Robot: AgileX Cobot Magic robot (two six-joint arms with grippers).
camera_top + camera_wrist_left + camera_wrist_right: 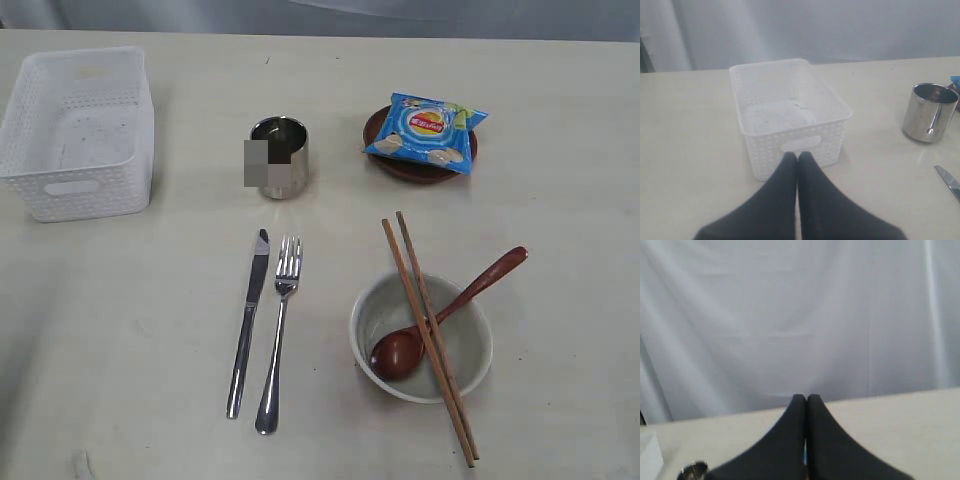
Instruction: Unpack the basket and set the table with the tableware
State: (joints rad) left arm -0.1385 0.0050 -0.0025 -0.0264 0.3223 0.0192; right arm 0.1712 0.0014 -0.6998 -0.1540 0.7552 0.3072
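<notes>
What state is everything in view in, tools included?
basket: upright, empty
cup: upright
knife: lying flat
fork: lying flat
bowl: upright
spoon: leaning in bowl
chopsticks: resting across bowl
plate: under chip bag
chip bag: on plate
left tool: shut, empty
right tool: shut, empty

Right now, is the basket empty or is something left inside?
Empty. The basket shows only its bare white floor in the exterior and left wrist views; nothing lies inside.

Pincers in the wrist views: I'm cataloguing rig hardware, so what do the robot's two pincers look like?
Both look alike: the left pincer and the right pincer each have two matte black fingers, broad at the base, tapering to narrow rounded tips. No cables or markings show, and the arms themselves are out of view.
</notes>
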